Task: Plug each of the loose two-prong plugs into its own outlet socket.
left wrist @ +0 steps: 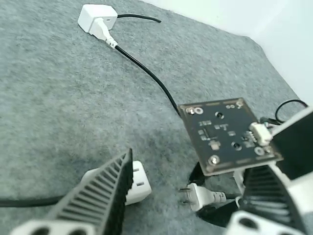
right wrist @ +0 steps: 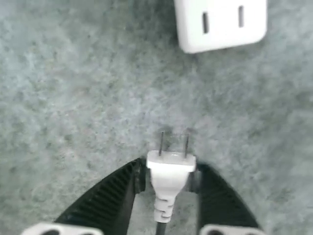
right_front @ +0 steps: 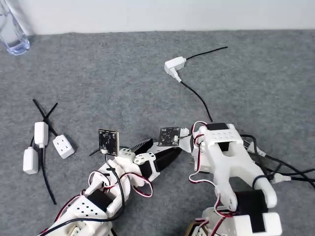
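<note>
Your right tool (right wrist: 169,170) clamps the plug (right wrist: 170,180). Line it up square with the socket (right wrist: 221,24), then push straight in.

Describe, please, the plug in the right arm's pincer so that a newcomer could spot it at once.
Find the right arm at the near edge of the grey mat. The right pincer clamps a white two-prong plug, prongs bare and aimed at a loose white socket just ahead. The plug farther back already sits in its socket.
</note>
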